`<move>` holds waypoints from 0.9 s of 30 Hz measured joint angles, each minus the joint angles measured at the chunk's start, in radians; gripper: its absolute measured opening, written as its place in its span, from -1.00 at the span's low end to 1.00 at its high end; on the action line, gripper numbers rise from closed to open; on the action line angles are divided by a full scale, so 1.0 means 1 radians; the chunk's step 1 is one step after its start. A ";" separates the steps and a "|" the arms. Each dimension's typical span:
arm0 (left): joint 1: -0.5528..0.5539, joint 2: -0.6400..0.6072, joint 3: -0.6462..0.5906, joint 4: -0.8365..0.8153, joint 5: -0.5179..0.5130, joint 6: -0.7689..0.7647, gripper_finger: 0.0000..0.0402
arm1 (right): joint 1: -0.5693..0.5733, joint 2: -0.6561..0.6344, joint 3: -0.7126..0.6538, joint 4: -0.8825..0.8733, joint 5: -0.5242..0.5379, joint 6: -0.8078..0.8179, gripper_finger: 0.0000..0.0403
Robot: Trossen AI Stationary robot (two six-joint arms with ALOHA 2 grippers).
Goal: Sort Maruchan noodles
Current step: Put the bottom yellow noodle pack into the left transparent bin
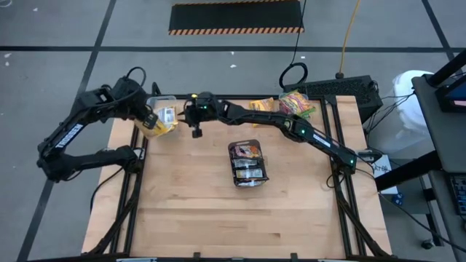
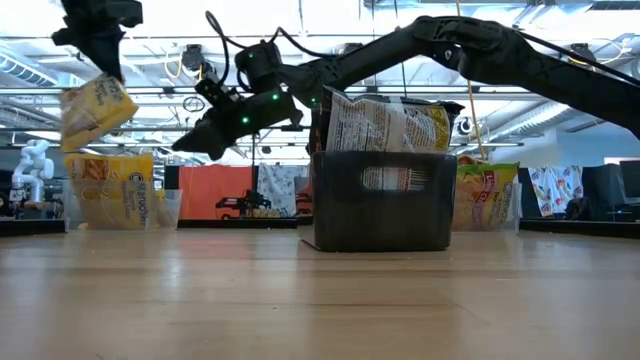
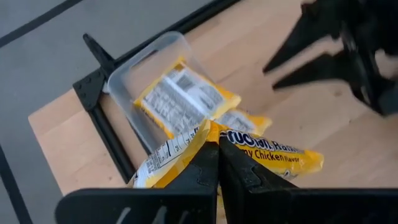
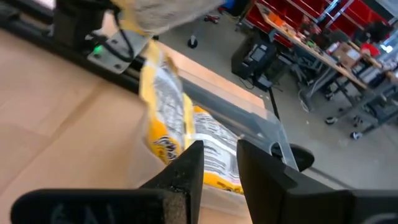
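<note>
Pinched in my left gripper [image 3: 217, 146], a yellow noodle packet [image 3: 261, 152] hangs above the clear tub [image 1: 162, 116], upper left of the high view.

I'd lower it over the yellow packets inside before releasing. My right gripper [image 1: 195, 125], fingers apart and empty, crowds just beside the tub; the dark tray [image 1: 248, 163] of packets sits mid-surface [image 1: 218, 218].

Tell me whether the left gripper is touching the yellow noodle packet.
Touching. In the left wrist view the left gripper has its jaws shut on the yellow noodle packet, pinching its edge; the low view shows that packet hanging in the air above the clear tub.
</note>
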 joint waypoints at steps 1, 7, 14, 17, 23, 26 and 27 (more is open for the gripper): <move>0.000 0.007 0.000 0.015 -0.004 0.000 -0.98 | 0.001 0.000 0.000 -0.006 0.000 -0.018 -0.57; 0.001 0.024 0.000 0.113 -0.019 -0.001 -0.98 | 0.000 -0.001 -0.031 -0.014 0.001 -0.077 -0.65; 0.002 0.031 0.000 0.169 -0.201 0.018 -0.98 | 0.000 -0.001 -0.038 -0.010 0.001 -0.075 -0.74; 0.007 0.048 0.000 0.165 -0.241 0.033 -0.98 | 0.000 -0.001 -0.039 0.017 0.002 -0.059 -0.77; 0.030 0.083 0.000 0.163 -0.238 0.042 -0.98 | 0.000 -0.001 -0.039 0.109 0.003 0.024 -0.83; 0.048 0.094 0.000 0.163 -0.236 0.058 -0.98 | 0.000 -0.001 -0.039 0.137 0.002 0.047 -0.88; 0.054 0.097 0.000 0.164 -0.236 0.066 -0.98 | 0.001 -0.001 -0.039 0.146 0.001 0.059 -0.89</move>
